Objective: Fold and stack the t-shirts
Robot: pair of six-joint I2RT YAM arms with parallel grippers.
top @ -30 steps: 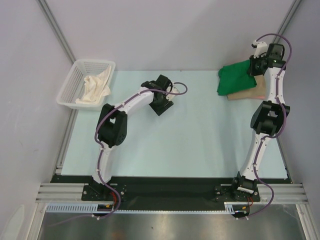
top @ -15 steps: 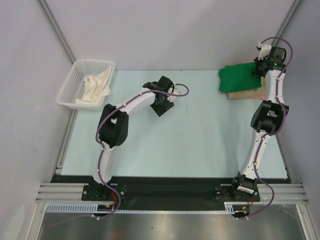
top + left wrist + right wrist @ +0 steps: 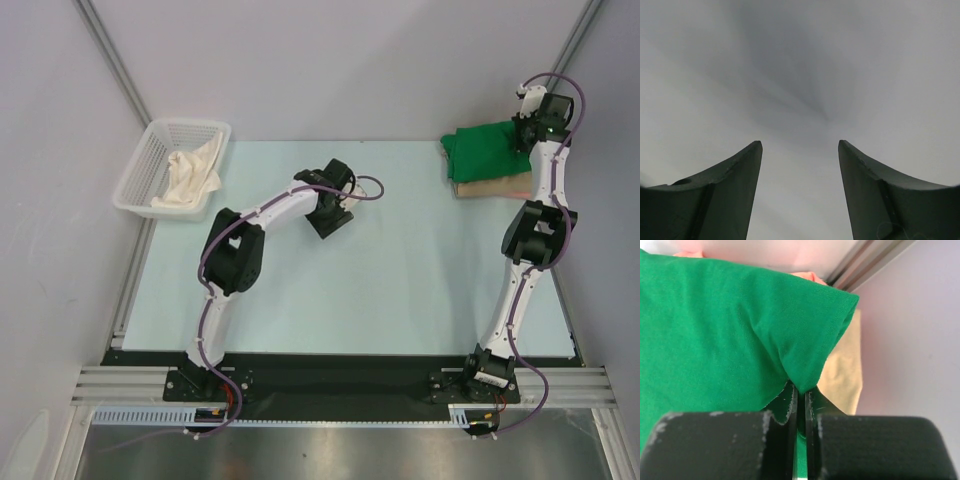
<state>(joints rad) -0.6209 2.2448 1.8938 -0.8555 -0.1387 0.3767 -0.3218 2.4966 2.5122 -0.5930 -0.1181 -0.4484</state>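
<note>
The bright green t-shirt [image 3: 483, 153] lies folded on the tan t-shirt [image 3: 492, 187] at the table's far right corner. My right gripper [image 3: 524, 135] is shut on the green shirt's right edge; in the right wrist view the green shirt [image 3: 730, 335] is pinched between my fingertips [image 3: 801, 390], with the tan shirt [image 3: 842, 372] below it and a pink edge [image 3: 807, 276] beyond. My left gripper [image 3: 330, 218] is open and empty over the mat's middle; in the left wrist view [image 3: 800, 145] only bare surface shows between its fingers.
A white mesh basket [image 3: 145, 178] stands at the far left and holds a cream cloth [image 3: 190, 172]. A metal frame post [image 3: 575, 40] rises just behind the right gripper. The pale mat [image 3: 400, 280] covers the table.
My right gripper has carried the green shirt's edge rightward and back, drawing it over the tan shirt. My left gripper has barely moved.
</note>
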